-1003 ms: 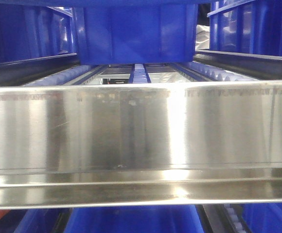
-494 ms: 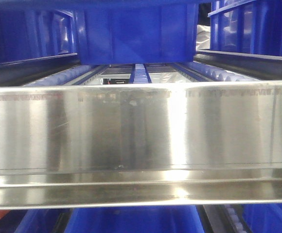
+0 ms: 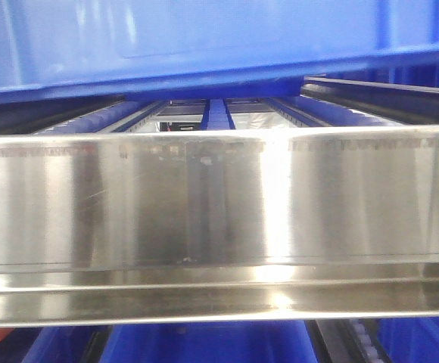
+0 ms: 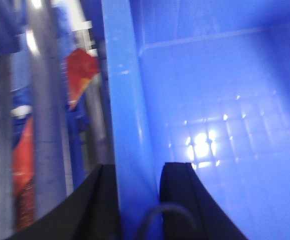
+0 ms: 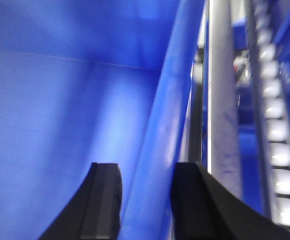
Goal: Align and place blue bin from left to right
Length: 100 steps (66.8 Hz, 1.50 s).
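We hold the blue bin [image 3: 204,45] by its two side walls, one tool on each. The left tool [image 4: 137,200] is closed over the left wall, one finger outside and one inside the bin; the right tool [image 5: 145,200] pinches the right wall the same way. In the front view the bin fills the top of the frame, its bottom edge hanging above the steel rail [image 3: 219,204] and over the roller tracks [image 3: 218,113] that run back behind that rail (it does not look seated on them yet).

We judge the bin to be stiff moulded plastic, large but fairly light when empty, and its inside looks empty in both wrist views. The walls are smooth and glossy, so a thin pinch could slip or let the bin swing. The rim at the top of each wall seems the best hold. Both tools should stay level with each other above the rail, or the bin will twist.
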Each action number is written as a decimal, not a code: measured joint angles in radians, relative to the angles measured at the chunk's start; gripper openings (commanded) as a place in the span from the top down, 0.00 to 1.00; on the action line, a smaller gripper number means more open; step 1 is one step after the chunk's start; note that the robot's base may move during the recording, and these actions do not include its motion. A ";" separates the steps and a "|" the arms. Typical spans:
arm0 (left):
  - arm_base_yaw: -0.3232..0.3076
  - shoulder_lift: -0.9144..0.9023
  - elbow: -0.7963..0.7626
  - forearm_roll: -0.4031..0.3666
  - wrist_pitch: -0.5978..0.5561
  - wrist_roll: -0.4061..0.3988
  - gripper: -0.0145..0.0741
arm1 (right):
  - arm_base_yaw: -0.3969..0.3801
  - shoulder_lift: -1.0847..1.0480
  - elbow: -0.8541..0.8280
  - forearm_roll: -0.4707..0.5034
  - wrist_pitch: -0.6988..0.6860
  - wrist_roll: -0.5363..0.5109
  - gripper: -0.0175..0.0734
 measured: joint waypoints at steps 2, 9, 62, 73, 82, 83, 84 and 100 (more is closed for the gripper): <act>0.000 0.002 0.000 0.003 0.005 -0.001 0.94 | 0.000 0.005 0.000 0.000 0.000 0.000 0.82; 0.000 0.012 0.000 0.005 0.016 -0.003 0.81 | 0.000 0.014 0.000 0.000 0.000 -0.002 0.61; -0.002 -0.241 0.006 0.034 0.045 0.034 0.96 | -0.009 -0.280 0.000 -0.029 0.008 0.004 0.89; 0.002 -0.416 0.154 0.038 -0.012 0.038 0.96 | -0.009 -0.395 0.096 -0.032 -0.001 -0.012 0.88; 0.012 -0.562 0.369 0.038 -0.140 0.013 0.96 | -0.009 -0.492 0.257 -0.032 -0.063 -0.035 0.88; 0.012 -0.577 0.394 0.038 -0.155 0.010 0.96 | -0.009 -0.502 0.276 -0.032 -0.076 -0.038 0.88; 0.012 -0.592 0.419 0.038 -0.170 0.007 0.96 | -0.009 -0.517 0.304 -0.032 -0.086 -0.040 0.88; 0.016 -0.911 0.844 0.038 -0.487 -0.005 0.96 | -0.009 -0.722 0.658 -0.032 -0.316 -0.093 0.88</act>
